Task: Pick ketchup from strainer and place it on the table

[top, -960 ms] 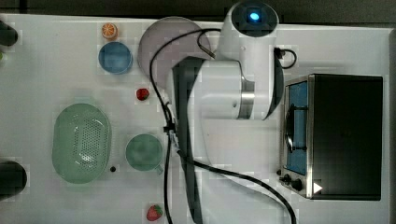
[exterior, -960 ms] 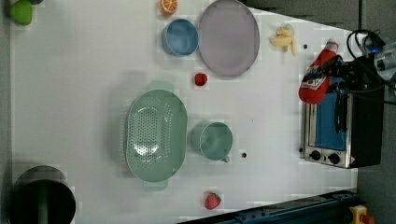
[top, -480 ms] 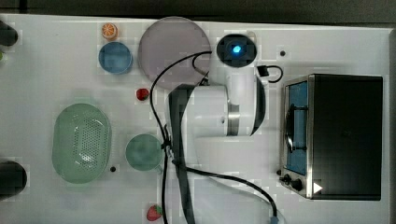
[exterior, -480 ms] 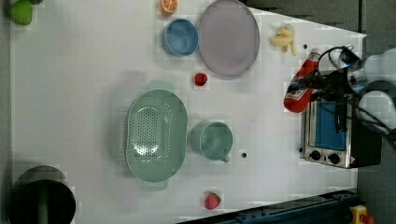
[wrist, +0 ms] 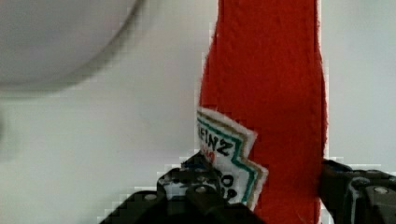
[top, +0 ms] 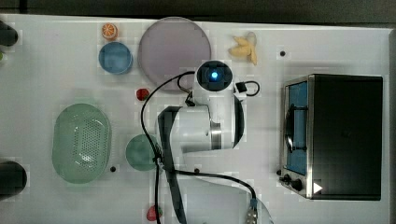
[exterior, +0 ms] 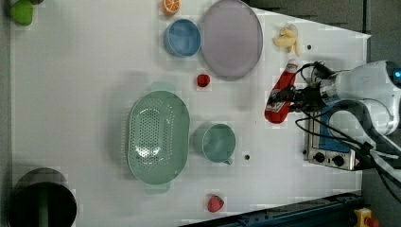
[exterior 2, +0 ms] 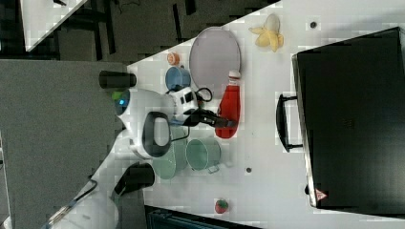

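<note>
The ketchup [exterior: 279, 96] is pinched btwn the fingers of the gripper [exterior: 286, 99], near its base, cap pointed away. It's held over the table [exterior: 85, 85], between purple plate [exterior: 231, 38] and toaster oven [exterior: 331, 142], well apart from the strainer [exterior: 157, 137].

I'm looking at a lab bench staged as a toy kitchen: a large flat white tabletop [exterior: 71, 118] carrying a black boxy toaster oven [top: 343, 135], toy plastic banana [top: 243, 48], and a white robot arm [top: 205, 130].

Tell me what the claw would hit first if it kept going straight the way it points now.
Most likely the bare white table. The claw is shut on the red ketchup squeeze bottle and seems to point down between the grey round plate and the black oven; its height is unclear.
</note>
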Controlling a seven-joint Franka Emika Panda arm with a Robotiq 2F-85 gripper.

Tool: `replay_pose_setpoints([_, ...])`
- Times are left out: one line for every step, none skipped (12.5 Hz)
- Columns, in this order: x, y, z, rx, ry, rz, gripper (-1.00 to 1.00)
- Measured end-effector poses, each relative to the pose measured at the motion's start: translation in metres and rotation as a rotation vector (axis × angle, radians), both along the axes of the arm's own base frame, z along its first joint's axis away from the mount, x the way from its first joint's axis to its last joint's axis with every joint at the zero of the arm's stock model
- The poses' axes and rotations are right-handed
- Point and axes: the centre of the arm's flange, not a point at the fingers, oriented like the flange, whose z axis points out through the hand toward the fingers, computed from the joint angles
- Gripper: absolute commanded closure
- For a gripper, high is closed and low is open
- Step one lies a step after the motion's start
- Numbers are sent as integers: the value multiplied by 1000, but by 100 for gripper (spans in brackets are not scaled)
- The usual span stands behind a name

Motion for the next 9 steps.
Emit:
replay_pose_setpoints([-3,2,-17,17,2,-3,-27])
replay_pose_setpoints([-8,3,-36,34,0,-5,-46])
replay_pose_setpoints([-12,3,-51,41,8,-7,-68])
replay_pose_setpoints([-16,-2,-63,40,16,-11,-90])
replay_pose_setpoints([-19,-9,-68,35,25,-17,-100])
replay_pose_setpoints([-19,-15,-68,34,25,-31,-100])
replay_pose_setpoints([-18,-19,-64,34,18,-42,-100])
replay_pose_setpoints([-15,-21,-54,24,2,-40,-100])
replay_pose_setpoints([-12,-23,-38,8,-10,-35,-100])
